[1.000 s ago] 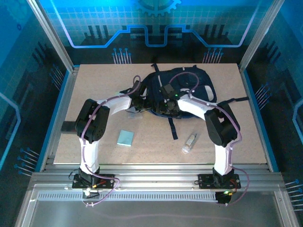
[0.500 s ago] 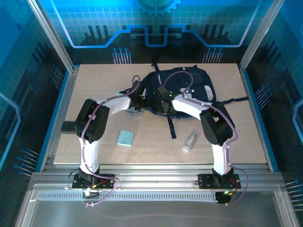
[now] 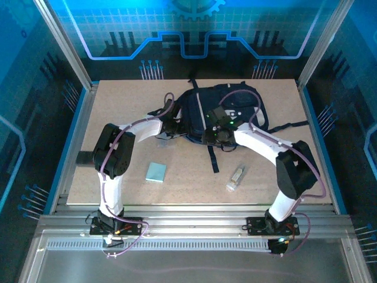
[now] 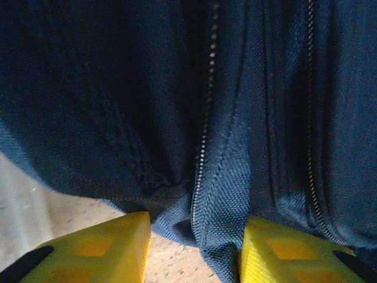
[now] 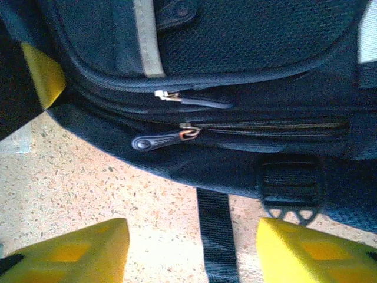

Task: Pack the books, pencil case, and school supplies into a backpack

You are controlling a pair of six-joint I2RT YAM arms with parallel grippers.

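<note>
The dark navy backpack (image 3: pixel 235 109) lies flat at the table's middle back. My left gripper (image 3: pixel 171 127) is at its left edge, where a fold of zippered backpack fabric (image 4: pixel 224 194) lies between the yellow fingers (image 4: pixel 112 247), which stand apart. My right gripper (image 3: pixel 215 137) hovers open at the near edge, over a dark strap (image 5: pixel 217 236) and bare table. A zipper pull (image 5: pixel 158 141) lies just ahead of it. The teal square pad (image 3: pixel 156 171) and the clear-white tube (image 3: pixel 235 177) lie on the table in front. The books and pencil case are out of view.
The backpack's strap (image 3: pixel 214 159) trails toward the near edge between the pad and the tube. Another strap (image 3: pixel 293 125) runs off to the right. Metal frame posts (image 3: pixel 65 53) border the table (image 3: pixel 118 100).
My right arm's elbow has swung out to the right, and its gripper has shifted slightly right along the backpack's near edge. The left arm has barely moved.
</note>
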